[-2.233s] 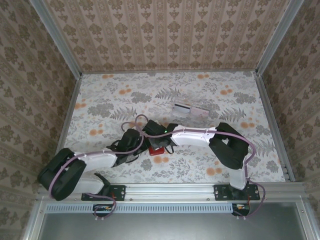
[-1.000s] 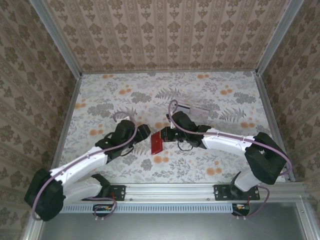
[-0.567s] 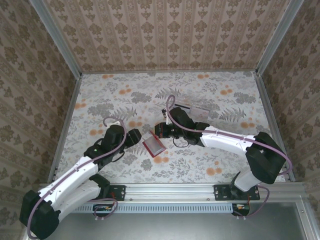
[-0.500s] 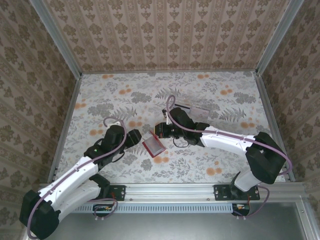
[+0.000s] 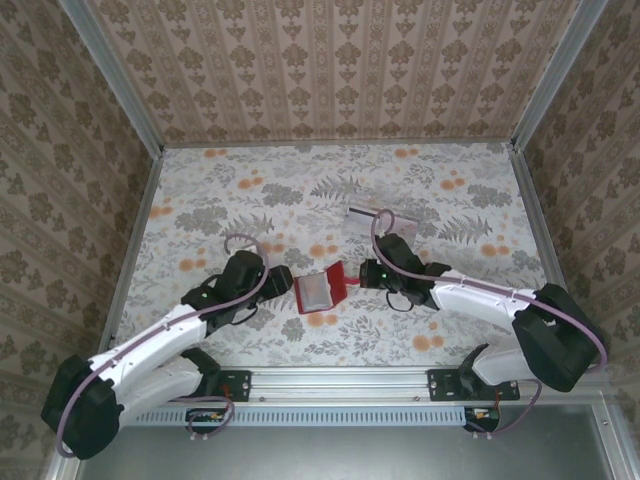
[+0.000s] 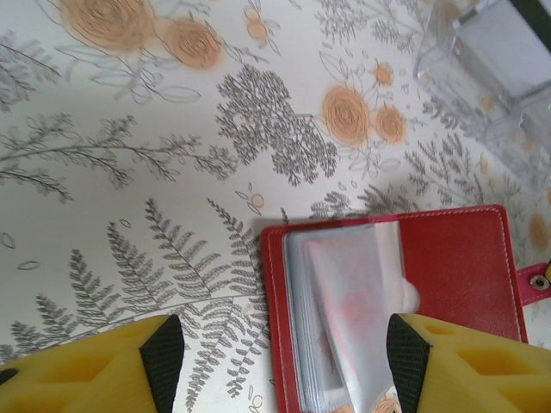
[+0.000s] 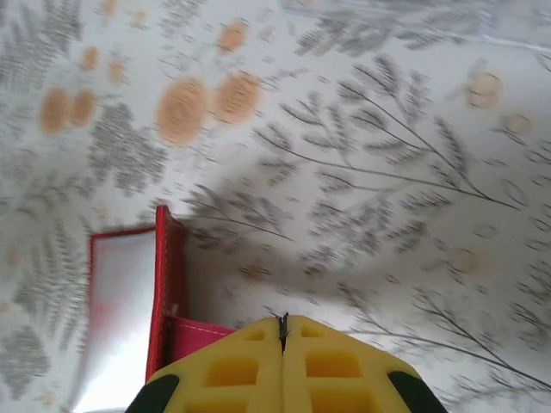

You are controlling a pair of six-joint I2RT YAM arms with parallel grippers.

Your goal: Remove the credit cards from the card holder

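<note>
Card holder (image 5: 318, 291) lies open on the bench (image 5: 230, 190), lower centre of your top view. Your left hand (image 5: 284, 282) gapes beside it. Your right hand (image 5: 363, 275) pinches its tab (image 7: 200, 332). Credit cards (image 5: 362, 217) lie beyond.

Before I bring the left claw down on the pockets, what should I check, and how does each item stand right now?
1. Card holder lies open with its sleeves facing up: ok.
2. Right claw is shut on the holder's red flap, keeping it open: ok.
3. Left claw is open over the sleeves: not yet, it is open beside them.
4. A card remains in the sleeves: cannot tell, as they look cloudy.
5. Credit cards already taken out lie away from the holder: ok.
6. Clear plastic piece is away from the left claw's fingers: ok.
</note>
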